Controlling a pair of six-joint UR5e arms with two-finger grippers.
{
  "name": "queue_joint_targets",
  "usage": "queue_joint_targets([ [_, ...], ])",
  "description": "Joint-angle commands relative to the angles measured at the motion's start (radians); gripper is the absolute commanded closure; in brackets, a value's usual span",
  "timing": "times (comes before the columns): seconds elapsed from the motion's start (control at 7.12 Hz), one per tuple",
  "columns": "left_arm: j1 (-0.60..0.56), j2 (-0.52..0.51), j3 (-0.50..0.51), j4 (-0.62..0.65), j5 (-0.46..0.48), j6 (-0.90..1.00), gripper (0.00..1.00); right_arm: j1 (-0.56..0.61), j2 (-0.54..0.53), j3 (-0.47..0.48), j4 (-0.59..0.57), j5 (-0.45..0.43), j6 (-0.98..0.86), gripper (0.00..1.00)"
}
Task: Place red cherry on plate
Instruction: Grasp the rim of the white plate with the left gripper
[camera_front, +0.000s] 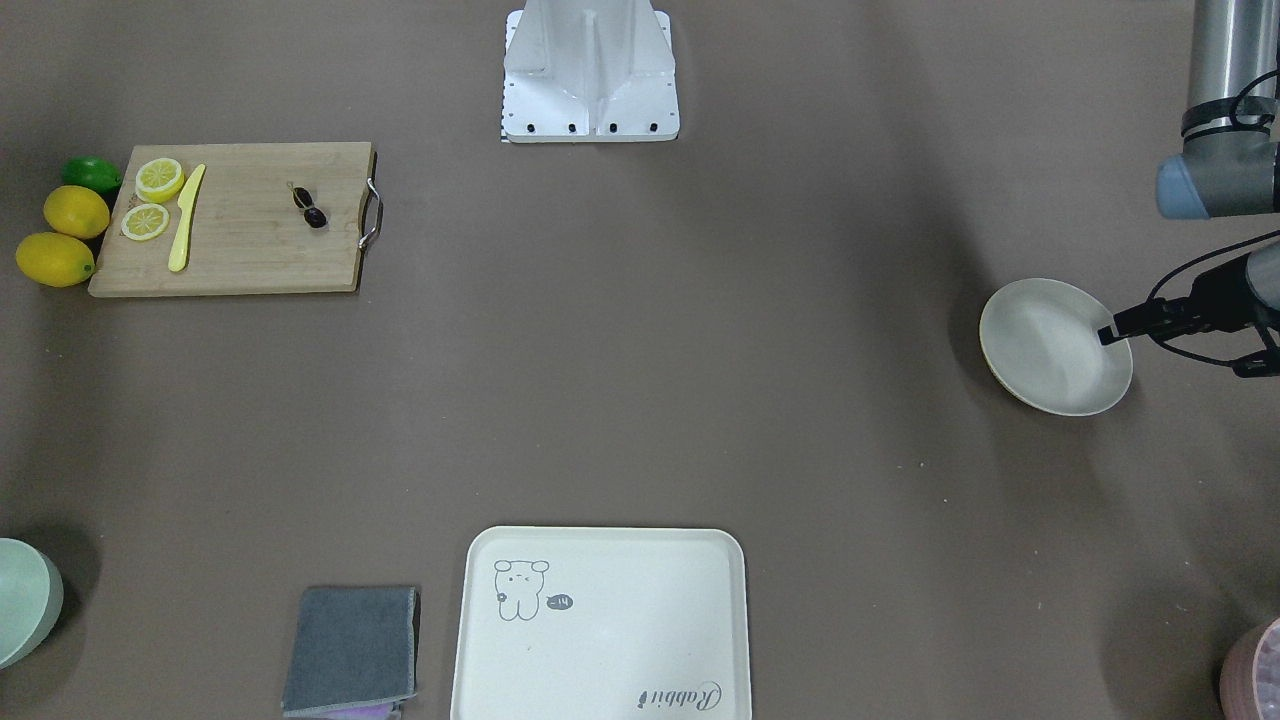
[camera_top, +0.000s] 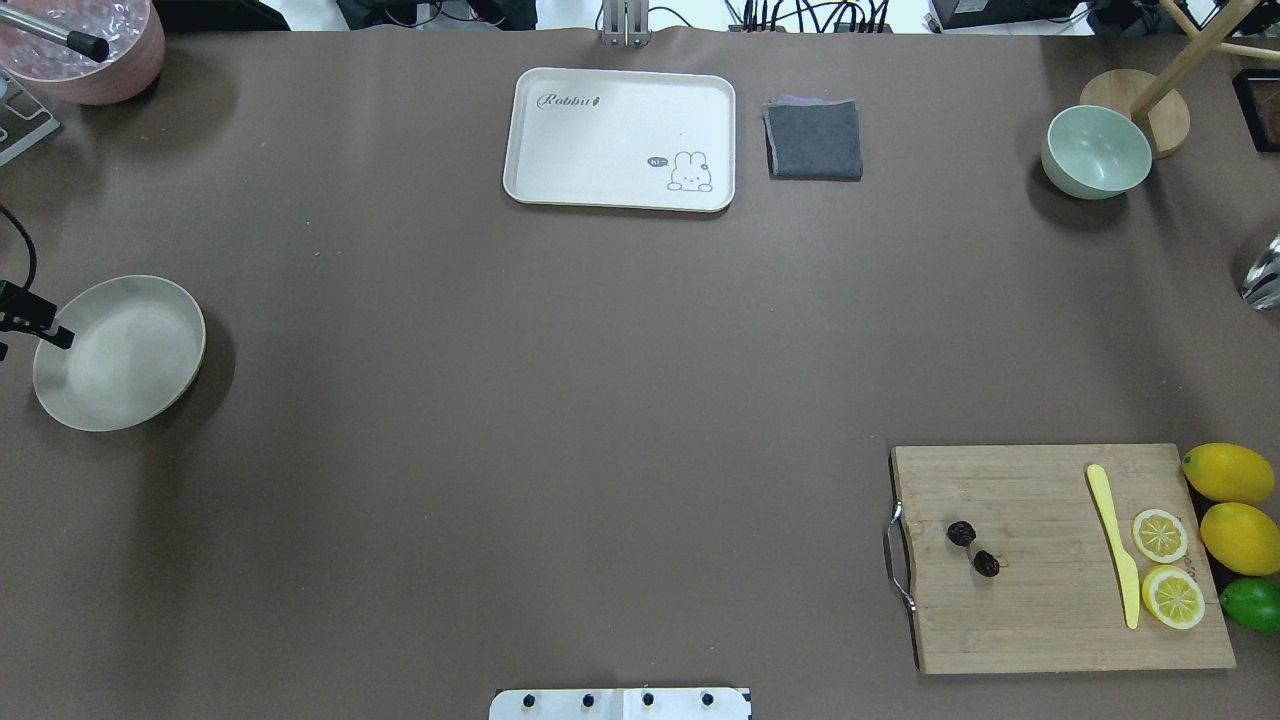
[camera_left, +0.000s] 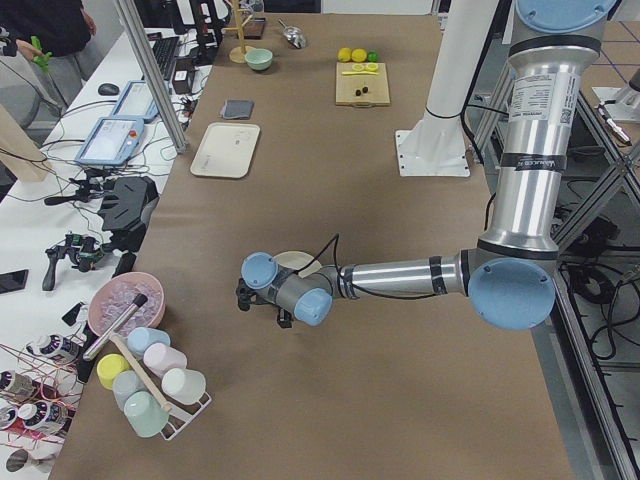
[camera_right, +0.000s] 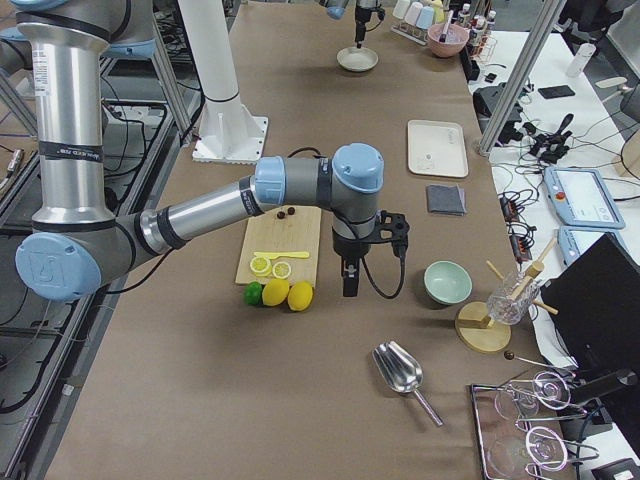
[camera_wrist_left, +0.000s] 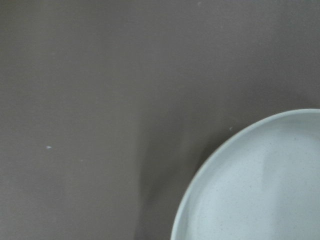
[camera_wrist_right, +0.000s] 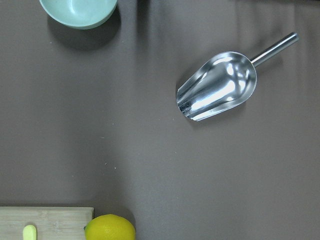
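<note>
The red cherry (camera_top: 973, 548), a small dark pair, lies on the wooden cutting board (camera_top: 1040, 610) near its handle end; it also shows in the front view (camera_front: 310, 207). Far across the table sits the round cream plate (camera_top: 120, 352), also seen as plate (camera_front: 1055, 346) and filling a corner of the left wrist view (camera_wrist_left: 260, 185). My left gripper (camera_top: 63, 338) hangs over the plate's edge (camera_front: 1108, 335), its fingers open and holding nothing. My right gripper (camera_right: 347, 290) hovers just past the lemons beside the board; I cannot tell whether it is open or shut.
On the board lie a yellow knife (camera_top: 1115, 545) and two lemon slices (camera_top: 1165, 565); two lemons (camera_top: 1235, 505) and a lime (camera_top: 1252, 604) sit beside it. A rabbit tray (camera_top: 600, 130), grey cloth (camera_top: 813, 138), green bowl (camera_top: 1097, 152) and metal scoop (camera_wrist_right: 217, 87) stand further off.
</note>
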Motion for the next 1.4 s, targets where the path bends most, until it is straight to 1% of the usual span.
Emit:
queue_joint_targets([
  [0.0,0.011,0.002,0.028,-0.054,0.002,-0.002,0.04,0.0,-0.008,0.003,-0.002,0.0,0.0,0.0],
  [0.14,0.011,0.008,0.026,-0.06,0.0,-0.002,0.12,0.0,-0.014,0.006,-0.002,0.002,0.0,0.0],
  [0.28,0.011,0.011,0.025,-0.06,0.0,-0.002,0.27,0.0,-0.023,0.02,-0.002,0.002,0.0,0.0],
  [0.42,0.011,0.013,0.023,-0.06,0.0,-0.002,0.51,0.0,-0.023,0.023,-0.002,0.002,0.0,0.0],
  [0.56,0.011,0.014,0.023,-0.065,0.0,-0.002,0.81,0.0,-0.026,0.023,-0.002,0.002,0.0,0.0],
  [0.7,0.013,0.017,0.025,-0.088,0.0,-0.002,1.0,0.0,-0.031,0.034,-0.003,0.002,0.0,0.0],
  [0.98,0.013,0.03,0.012,-0.088,-0.003,-0.007,1.0,0.0,-0.031,0.034,-0.002,0.002,0.0,0.0],
  [1.12,0.011,0.021,0.005,-0.088,-0.011,-0.054,1.0,0.0,-0.031,0.034,-0.002,0.002,0.0,0.0],
  [1.26,0.011,0.021,-0.039,-0.077,-0.046,-0.1,1.0,0.0,-0.032,0.043,-0.003,0.002,0.0,0.0],
])
